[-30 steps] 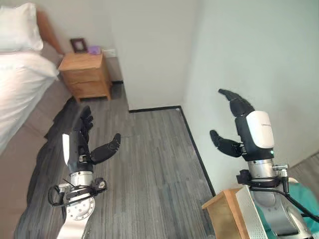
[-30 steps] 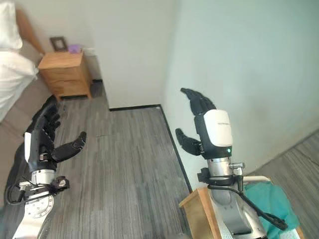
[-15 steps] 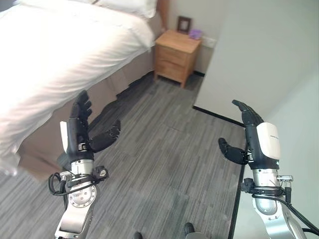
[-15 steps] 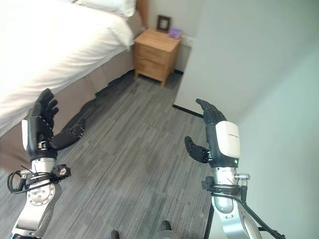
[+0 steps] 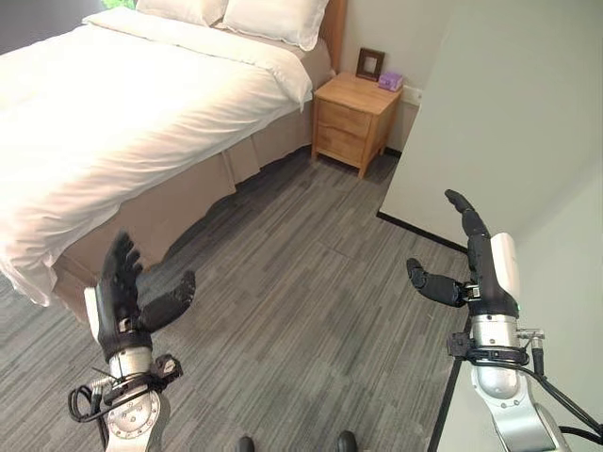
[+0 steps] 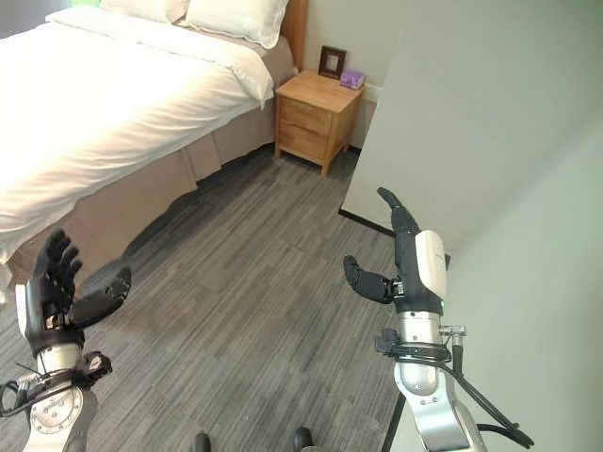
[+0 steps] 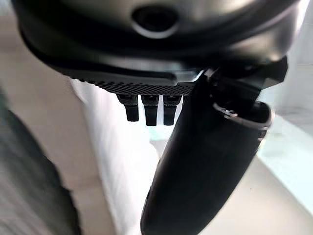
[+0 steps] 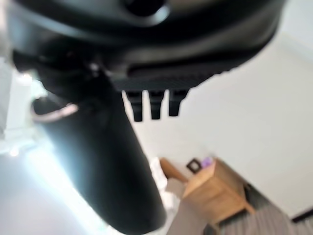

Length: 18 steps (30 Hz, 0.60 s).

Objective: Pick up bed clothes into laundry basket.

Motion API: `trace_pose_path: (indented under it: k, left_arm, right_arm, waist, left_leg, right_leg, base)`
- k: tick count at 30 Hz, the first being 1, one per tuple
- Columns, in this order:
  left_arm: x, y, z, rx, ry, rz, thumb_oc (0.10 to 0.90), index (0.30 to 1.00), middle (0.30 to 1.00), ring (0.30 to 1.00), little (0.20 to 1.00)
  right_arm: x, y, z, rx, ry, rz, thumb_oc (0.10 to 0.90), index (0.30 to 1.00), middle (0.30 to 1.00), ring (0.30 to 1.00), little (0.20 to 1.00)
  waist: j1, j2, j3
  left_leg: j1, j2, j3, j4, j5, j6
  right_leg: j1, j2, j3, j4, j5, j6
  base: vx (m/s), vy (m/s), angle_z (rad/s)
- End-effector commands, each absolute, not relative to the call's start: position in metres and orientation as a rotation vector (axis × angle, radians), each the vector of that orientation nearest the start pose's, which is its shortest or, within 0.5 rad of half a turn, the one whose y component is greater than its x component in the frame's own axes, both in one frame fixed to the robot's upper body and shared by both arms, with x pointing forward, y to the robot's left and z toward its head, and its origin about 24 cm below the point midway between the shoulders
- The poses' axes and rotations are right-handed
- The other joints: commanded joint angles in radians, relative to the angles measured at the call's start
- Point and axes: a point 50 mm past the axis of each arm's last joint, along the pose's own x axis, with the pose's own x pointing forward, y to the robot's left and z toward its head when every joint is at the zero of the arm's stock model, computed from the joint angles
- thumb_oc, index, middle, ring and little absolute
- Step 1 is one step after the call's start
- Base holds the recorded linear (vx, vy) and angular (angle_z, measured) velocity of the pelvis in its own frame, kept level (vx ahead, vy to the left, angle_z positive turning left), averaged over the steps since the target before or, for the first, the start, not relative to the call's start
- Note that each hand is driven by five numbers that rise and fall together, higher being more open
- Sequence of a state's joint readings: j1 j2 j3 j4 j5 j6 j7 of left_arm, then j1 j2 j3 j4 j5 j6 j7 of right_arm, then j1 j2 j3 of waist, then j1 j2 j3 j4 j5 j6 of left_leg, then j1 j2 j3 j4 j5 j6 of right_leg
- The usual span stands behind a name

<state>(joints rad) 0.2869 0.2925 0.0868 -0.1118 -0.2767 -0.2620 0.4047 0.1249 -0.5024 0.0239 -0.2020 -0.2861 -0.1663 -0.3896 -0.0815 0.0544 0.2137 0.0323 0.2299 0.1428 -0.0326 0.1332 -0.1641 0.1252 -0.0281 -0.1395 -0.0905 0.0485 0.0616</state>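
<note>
Both arms were raised in front of the robot, forearms near upright. The left hand (image 5: 127, 301) stood low on the left, palm turned inward, over the grey floor (image 5: 301, 311) near the foot corner of the bed (image 5: 122, 113). The right hand (image 5: 476, 264) was held up on the right, before the pale wall (image 5: 490, 104), its white-backed palm edge-on.

Compared with half a second ago the whole picture has shifted: the camera turned, so more of the bed came into view, with its pillows (image 5: 273, 19) at the head and the nightstand (image 5: 358, 118) beside it farther up. The left hand sat lower in the picture than before; the right hand kept about the same place in it but had turned.

The left fingers (image 5: 121, 264) were straight and spread, thumb out to the side, released and holding nothing. The right fingers (image 5: 464, 212) were likewise extended upward with the thumb jutting toward the left, empty and touching nothing.

The bed clothes, a white duvet (image 5: 104, 104), lay spread over the bed, hanging over its near edge above the tan skirt (image 5: 179, 202), well apart from both hands.
</note>
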Motion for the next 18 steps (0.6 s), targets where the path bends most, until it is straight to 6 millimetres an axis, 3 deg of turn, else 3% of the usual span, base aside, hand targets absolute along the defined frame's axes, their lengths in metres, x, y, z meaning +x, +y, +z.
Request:
trace_pose_path:
  k: [1,2,5,7,9,11,12,13,16,18]
  left_arm:
    - [0.204,0.251,0.102,-0.008,-0.408,0.434,0.800,0.900,0.900,0.900,0.900]
    - [0.206,0.249,0.100,-0.013,-0.400,0.414,0.800,0.900,0.900,0.900,0.900]
    - [0.213,0.246,0.102,-0.005,-0.405,0.400,0.800,0.900,0.900,0.900,0.900]
    - [0.219,0.244,0.109,0.002,-0.432,0.391,0.800,0.900,0.900,0.900,0.900]
    - [0.221,0.242,0.112,0.011,-0.439,0.374,0.800,0.900,0.900,0.900,0.900]
    - [0.222,0.240,0.118,0.013,-0.465,0.350,0.800,0.900,0.900,0.900,0.900]
    - [0.221,0.237,0.119,0.019,-0.467,0.326,0.800,0.900,0.900,0.900,0.900]
    - [0.223,0.234,0.124,0.037,-0.479,0.295,0.800,0.900,0.900,0.900,0.900]
    - [0.231,0.228,0.131,0.050,-0.506,0.244,0.800,0.900,0.900,0.900,0.900]
    - [0.233,0.226,0.134,0.050,-0.516,0.231,0.800,0.900,0.900,0.900,0.900]
  right_arm:
    - [0.237,-0.208,0.165,-0.685,-0.717,-0.221,0.800,0.900,0.900,0.900,0.900]
    - [0.239,-0.209,0.167,-0.696,-0.718,-0.225,0.800,0.900,0.900,0.900,0.900]
    - [0.242,-0.213,0.170,-0.689,-0.715,-0.240,0.800,0.900,0.900,0.900,0.900]
    - [0.243,-0.215,0.170,-0.675,-0.704,-0.251,0.800,0.900,0.900,0.900,0.900]
    - [0.243,-0.216,0.169,-0.671,-0.697,-0.253,0.800,0.900,0.900,0.900,0.900]
    - [0.241,-0.217,0.168,-0.665,-0.689,-0.258,0.800,0.900,0.900,0.900,0.900]
    - [0.238,-0.217,0.167,-0.660,-0.684,-0.257,0.800,0.900,0.900,0.900,0.900]
    - [0.235,-0.219,0.167,-0.653,-0.681,-0.265,0.800,0.900,0.900,0.900,0.900]
    - [0.235,-0.214,0.165,-0.603,-0.673,-0.241,0.800,0.900,0.900,0.900,0.900]
    - [0.237,-0.212,0.164,-0.582,-0.664,-0.228,0.800,0.900,0.900,0.900,0.900]
  waist:
    - [-0.017,-0.073,-0.021]
    - [-0.022,-0.076,-0.013]
    - [-0.048,-0.087,-0.014]
    - [-0.075,-0.092,-0.030]
    - [-0.085,-0.096,-0.033]
    - [-0.098,-0.106,-0.042]
    - [-0.118,-0.112,-0.051]
    - [-0.139,-0.143,-0.069]
    - [-0.168,-0.173,-0.075]
    - [-0.171,-0.176,-0.069]
  left_leg:
    - [0.018,0.126,0.302,0.138,0.002,-0.025]
    - [0.004,0.128,0.317,0.256,-0.062,-0.019]
    - [0.017,0.117,0.370,0.523,-0.155,-0.028]
    - [0.058,0.135,0.432,0.608,-0.194,-0.024]
    - [0.071,0.138,0.443,0.629,-0.210,-0.019]
    - [0.105,0.125,0.473,0.586,-0.243,-0.005]
    - [0.154,0.088,0.500,0.490,-0.312,0.031]
    - [0.169,0.041,0.488,0.396,-0.358,0.062]
    - [0.210,-0.042,0.483,0.192,-0.346,0.095]
    - [0.223,-0.062,0.482,0.140,-0.337,0.102]
  right_leg:
    - [0.071,-0.082,-0.073,0.003,-0.170,0.010]
    - [0.072,-0.081,-0.087,0.003,-0.172,0.001]
    - [0.067,-0.065,-0.144,0.003,-0.161,-0.036]
    - [0.067,-0.047,-0.192,0.004,-0.170,-0.052]
    - [0.073,-0.037,-0.219,0.003,-0.176,-0.060]
    - [0.078,-0.033,-0.265,0.004,-0.176,-0.063]
    - [0.077,-0.042,-0.301,0.006,-0.163,-0.054]
    - [0.060,-0.063,-0.322,0.015,-0.129,-0.036]
    - [-0.020,-0.099,-0.332,0.105,-0.086,0.003]
    - [-0.052,-0.108,-0.329,0.143,-0.074,0.019]
  base:
    - [-0.31,-0.336,1.06]
    - [-0.22,-0.252,0.79]
    - [-0.20,-0.223,0.66]
    - [-0.12,-0.162,0.65]
    - [-0.06,-0.063,1.14]
    - [-0.07,0.001,0.58]
    - [-0.08,0.111,0.93]
    - [-0.10,0.161,1.42]
    - [-0.14,0.157,0.98]
    - [-0.19,0.183,0.20]
